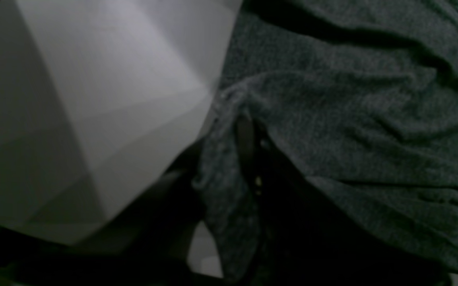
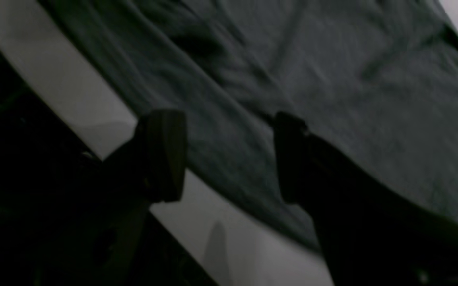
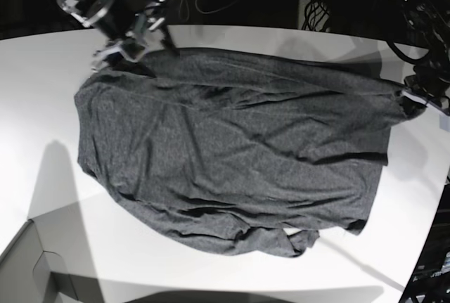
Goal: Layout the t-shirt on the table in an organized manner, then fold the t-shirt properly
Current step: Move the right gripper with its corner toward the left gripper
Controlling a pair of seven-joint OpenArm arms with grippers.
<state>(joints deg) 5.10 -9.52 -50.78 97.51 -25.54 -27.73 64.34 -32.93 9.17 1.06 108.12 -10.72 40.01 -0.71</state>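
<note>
My right claw (image 2: 229, 157) stands wide over the t-shirt (image 3: 232, 148), hem free. My left claw (image 1: 249, 159) pinches the opposite corner, keeping it taut. Shirt lies spread but wrinkled on the table (image 3: 42, 106).

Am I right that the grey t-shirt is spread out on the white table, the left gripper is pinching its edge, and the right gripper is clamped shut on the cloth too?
Not quite. The right gripper is open: the right wrist view shows its two fingers apart above the t-shirt, holding nothing. The rest stands: the shirt lies spread on the table, and the left gripper pinches its edge.
</note>
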